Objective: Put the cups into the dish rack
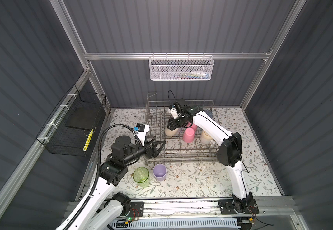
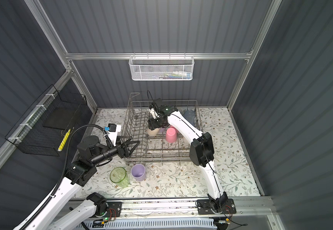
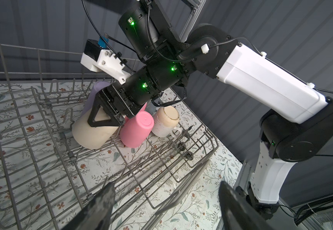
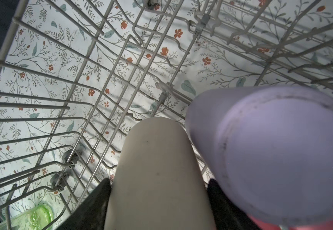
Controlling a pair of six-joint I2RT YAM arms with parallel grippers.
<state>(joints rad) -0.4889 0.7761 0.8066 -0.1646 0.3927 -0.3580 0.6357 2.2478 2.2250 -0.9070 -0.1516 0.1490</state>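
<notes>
1. Dish rack (image 1: 181, 157) on the floral counter (image 1: 201, 179), towards the back wall. Six of the eight cups inside, two outside.
2. Right gripper (image 1: 171, 126) reaching down into the rack's left-middle. Jaws partly spread and clamped on the cream cup (image 1: 170, 132). Both fingers (image 4: 100, 201) pressed against the cup wall in the right wrist view.
3. Cream cup mouth-down and tilted, lower rim down at the rack wires. Hard to tell whether actually seated on the tines.
4. Lilac cup (image 4: 281, 159) base-up, right beside the cream cup on the back-wall side.
5. Pink cup (image 1: 188, 135) inverted mid-rack. Second pink cup (image 1: 193, 125) just behind it, mostly hidden under the right arm.
6. Second cream cup (image 3: 166, 122) base-up, just beside the pink cup on the right. Blue cup (image 2: 189, 116) in the rack's far right corner.
7. Left gripper (image 1: 158, 143) wide open, holding nothing, hovering at the rack's near-left corner with fingertips over the wire side.
8. Green cup (image 1: 141, 176) and second lilac cup (image 1: 159, 172) out on the counter in front of that same corner. Both upright, mouth-up, just beside each other.
9. White mesh basket (image 1: 181, 69) hung on the back rail, with small items inside too blurred to identify.
10. Black wire basket (image 1: 62, 139) on the left wall, holding a flat dark slab (image 1: 82, 117) and a yellow item (image 1: 88, 139).
</notes>
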